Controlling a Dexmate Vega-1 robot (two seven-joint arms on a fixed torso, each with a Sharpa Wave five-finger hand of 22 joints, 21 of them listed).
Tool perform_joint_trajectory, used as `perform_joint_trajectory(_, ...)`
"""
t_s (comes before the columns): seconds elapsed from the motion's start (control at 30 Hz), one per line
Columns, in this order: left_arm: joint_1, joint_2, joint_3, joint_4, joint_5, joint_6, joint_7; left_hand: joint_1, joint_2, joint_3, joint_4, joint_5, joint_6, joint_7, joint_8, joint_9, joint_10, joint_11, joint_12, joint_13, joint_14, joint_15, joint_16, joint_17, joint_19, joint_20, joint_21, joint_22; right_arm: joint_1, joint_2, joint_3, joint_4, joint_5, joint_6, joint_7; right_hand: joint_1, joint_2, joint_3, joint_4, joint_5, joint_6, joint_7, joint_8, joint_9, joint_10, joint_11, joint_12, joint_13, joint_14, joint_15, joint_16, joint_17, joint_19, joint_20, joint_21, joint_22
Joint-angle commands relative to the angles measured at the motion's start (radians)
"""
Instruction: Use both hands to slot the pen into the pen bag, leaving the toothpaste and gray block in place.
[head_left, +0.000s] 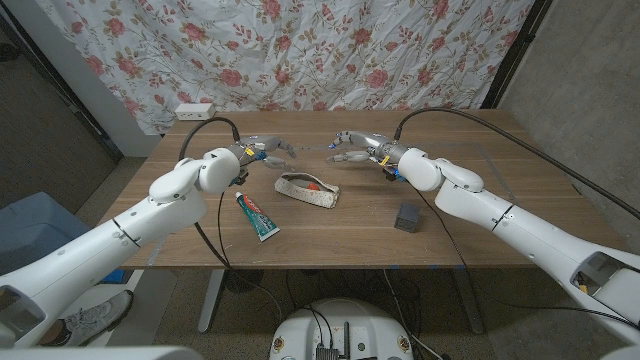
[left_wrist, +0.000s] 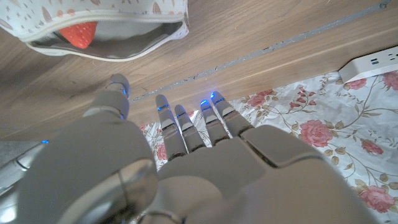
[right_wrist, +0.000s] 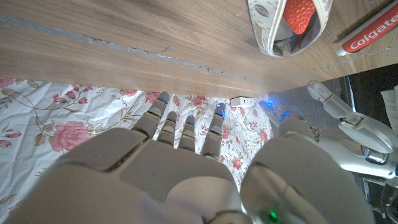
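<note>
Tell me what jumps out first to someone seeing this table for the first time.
The pen bag lies open at the table's middle with something red-orange showing inside. Both hands hover empty over the far side, the left hand and right hand facing each other with fingers spread. A toothpaste lies near the left arm, a gray block near the right.

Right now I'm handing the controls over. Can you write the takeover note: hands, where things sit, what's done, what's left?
Left hand and right hand: both open, holding nothing, beyond the pen bag.
Pen bag lies mid-table, mouth open, something red-orange inside; whether that is the pen is unclear.
Toothpaste and gray block lie untouched on the table.
Left: confirm the pen is fully in.
</note>
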Motion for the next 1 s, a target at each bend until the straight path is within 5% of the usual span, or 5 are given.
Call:
perform_joint_trajectory(0.03,0.045,-0.026,-0.068,0.064,-0.236,-0.042,0.149,-0.003,0.019,-0.001,0.004,0.000,-0.038,0.003,-0.008,0.002,-0.005,0.018,0.000,0.004,-0.009,-0.074,-0.001,0.005,-0.001,0.001,0.002,0.004,-0.048,0.006,0.047,0.036,0.083,0.043,-0.101,-0.027,-0.002,-0.004,0.010,-0.002,-0.012,0.000,-0.014,-0.004,0.023,-0.009,0.010,0.002,0.008,-0.027,0.010,0.003,0.013,-0.016,0.007,0.003)
perform_joint_trajectory(0.3,0.035,-0.039,-0.054,0.127,-0.307,-0.093,0.224,-0.005,0.022,-0.002,0.002,0.000,-0.057,0.006,-0.008,0.001,-0.007,0.026,0.000,0.004,-0.009,-0.070,0.000,0.004,-0.001,0.001,0.002,0.004,-0.082,0.026,0.089,0.080,0.177,0.088,-0.164,-0.040,0.000,-0.009,0.011,-0.007,-0.021,-0.009,-0.027,-0.008,0.043,-0.026,0.014,0.000,0.021,-0.042,0.013,-0.002,0.024,-0.027,0.008,0.002)
perform_joint_trajectory(0.4,0.033,-0.066,-0.054,0.178,-0.358,-0.151,0.255,-0.037,0.068,0.000,0.027,-0.002,-0.070,0.013,-0.004,0.002,-0.008,0.040,0.002,0.004,-0.014,-0.064,0.004,0.010,-0.003,0.009,0.003,0.005,-0.078,0.029,0.090,0.102,0.187,0.112,-0.176,-0.046,0.004,-0.011,0.012,-0.009,-0.016,-0.007,-0.031,-0.011,0.051,-0.026,0.015,-0.001,0.034,-0.052,0.017,-0.004,0.031,-0.034,0.009,0.002)
perform_joint_trajectory(0.63,0.010,-0.110,-0.031,0.250,-0.407,-0.198,0.308,-0.043,0.079,0.004,0.026,-0.002,-0.085,0.019,-0.006,0.002,-0.013,0.050,0.002,0.004,-0.017,-0.058,0.002,0.007,-0.004,0.017,0.003,0.005,-0.076,0.042,0.099,0.132,0.223,0.133,-0.199,-0.051,0.011,-0.012,0.010,-0.013,-0.011,-0.005,-0.038,-0.014,0.069,-0.025,0.018,-0.003,0.046,-0.063,0.019,-0.009,0.043,-0.042,0.009,0.002)
perform_joint_trajectory(1.0,0.018,-0.132,-0.037,0.288,-0.492,-0.217,0.365,-0.072,0.108,0.012,0.030,-0.004,-0.132,0.030,-0.009,0.001,-0.051,0.067,-0.004,0.004,-0.054,-0.038,-0.007,0.006,-0.023,0.023,-0.001,0.006,-0.086,0.049,0.138,0.213,0.336,0.247,-0.203,-0.071,0.014,-0.020,0.012,-0.022,-0.039,-0.004,-0.065,-0.019,0.089,-0.022,0.018,-0.007,0.074,-0.070,0.025,-0.016,0.051,-0.046,0.007,0.002)
